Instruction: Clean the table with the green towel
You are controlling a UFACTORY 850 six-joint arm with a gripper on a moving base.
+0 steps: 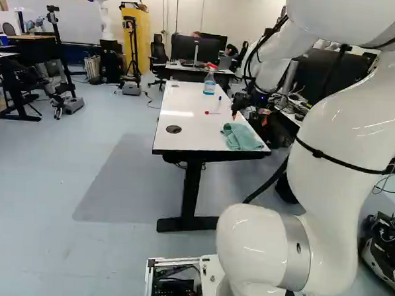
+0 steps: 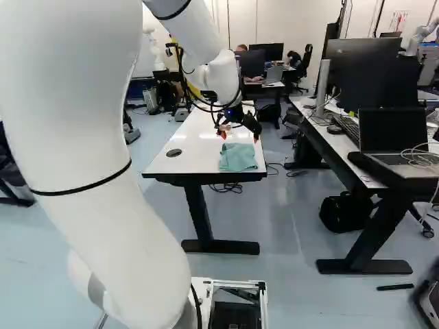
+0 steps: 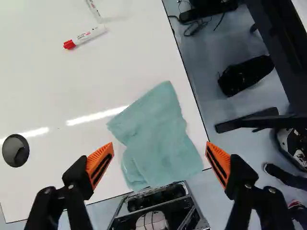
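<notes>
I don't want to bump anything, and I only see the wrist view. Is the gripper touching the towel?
Observer: No. The right base view shows the gripper hanging above the green towel.

Operator: Phew! Could something on the table fall over?

Observer: Maybe the bottle. It stands upright toward the table's far end.

Operator: What's on the black-legged desk next to it?

Observer: The desk holds an open laptop.

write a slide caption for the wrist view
Open fingers above the green towel on the white table, a red-capped marker lying beyond it.
</notes>
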